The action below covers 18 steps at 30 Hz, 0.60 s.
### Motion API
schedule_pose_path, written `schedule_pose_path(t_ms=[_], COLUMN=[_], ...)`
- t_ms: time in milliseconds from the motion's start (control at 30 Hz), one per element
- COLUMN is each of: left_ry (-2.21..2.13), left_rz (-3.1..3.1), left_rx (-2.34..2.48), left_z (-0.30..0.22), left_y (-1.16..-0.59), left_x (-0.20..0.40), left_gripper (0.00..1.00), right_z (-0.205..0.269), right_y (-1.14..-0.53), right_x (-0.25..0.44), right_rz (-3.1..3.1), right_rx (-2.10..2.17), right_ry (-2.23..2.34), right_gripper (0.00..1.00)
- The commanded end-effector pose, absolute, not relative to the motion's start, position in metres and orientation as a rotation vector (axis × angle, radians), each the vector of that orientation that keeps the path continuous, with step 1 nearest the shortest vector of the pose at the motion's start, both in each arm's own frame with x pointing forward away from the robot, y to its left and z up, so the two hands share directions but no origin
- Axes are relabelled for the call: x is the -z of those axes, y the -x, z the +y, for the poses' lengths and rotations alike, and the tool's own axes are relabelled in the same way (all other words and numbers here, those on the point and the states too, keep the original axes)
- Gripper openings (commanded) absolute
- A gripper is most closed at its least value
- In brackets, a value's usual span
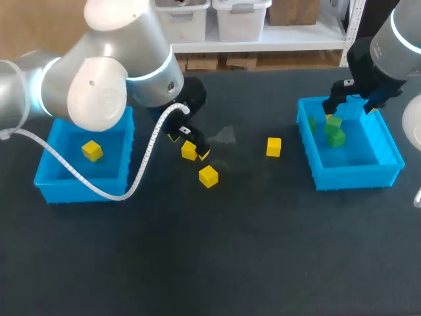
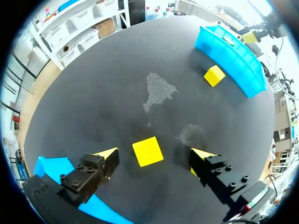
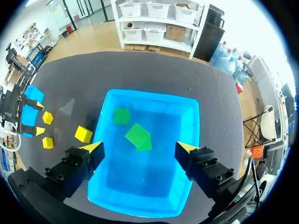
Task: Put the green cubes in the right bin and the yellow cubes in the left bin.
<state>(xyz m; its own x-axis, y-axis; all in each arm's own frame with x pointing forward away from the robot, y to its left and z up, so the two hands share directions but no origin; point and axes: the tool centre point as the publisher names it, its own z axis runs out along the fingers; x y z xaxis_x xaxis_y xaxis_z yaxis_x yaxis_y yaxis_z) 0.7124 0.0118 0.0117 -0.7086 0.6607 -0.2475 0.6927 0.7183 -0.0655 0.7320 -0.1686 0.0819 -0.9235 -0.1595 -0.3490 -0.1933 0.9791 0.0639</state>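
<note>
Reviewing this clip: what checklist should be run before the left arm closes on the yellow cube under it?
1. Left end effector open: ok.
2. Yellow cube between its fingers, neither touching: ok.
3. Fingers low enough to grip: cannot tell.
4. Clearance from the neighbouring cube: cannot tell.
5. Room in the left bin: ok, holds one sorted cube.
6. Right end effector open over the right bin, out of the way: ok.

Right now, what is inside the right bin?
The right bin holds a lone green cube and a tilted green cube resting over a third green cube, partly hiding it. Nothing else shows inside.
</note>
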Motion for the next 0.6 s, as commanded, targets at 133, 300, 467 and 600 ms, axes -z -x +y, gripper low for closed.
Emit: schedule_pose_path(t_ms=[133,300,467,600], left_ry=[-1.095,-1.104,-1.105,-1.094], left_rz=[2.732,2.748,2.756,2.763], left_rx=[0.219,0.207,0.196,0.188], left_z=[0.004,0.008,0.013,0.018], left_y=[-0.722,-0.721,-0.719,-0.718], left_x=[-0.005,0.002,0.006,0.008], left_gripper=[1.0,0.16,0.0,0.0], right_z=[-0.169,-0.169,-0.169,-0.169], right_y=[-0.73,-0.73,-0.73,-0.73], right_x=[-0.082,-0.082,-0.082,-0.082], right_rz=[2.773,2.773,2.773,2.773], right_rx=[-0.135,-0.135,-0.135,-0.135], right_ry=[0.253,0.253,0.253,0.253], right_gripper=[1.0,1.0,1.0,1.0])
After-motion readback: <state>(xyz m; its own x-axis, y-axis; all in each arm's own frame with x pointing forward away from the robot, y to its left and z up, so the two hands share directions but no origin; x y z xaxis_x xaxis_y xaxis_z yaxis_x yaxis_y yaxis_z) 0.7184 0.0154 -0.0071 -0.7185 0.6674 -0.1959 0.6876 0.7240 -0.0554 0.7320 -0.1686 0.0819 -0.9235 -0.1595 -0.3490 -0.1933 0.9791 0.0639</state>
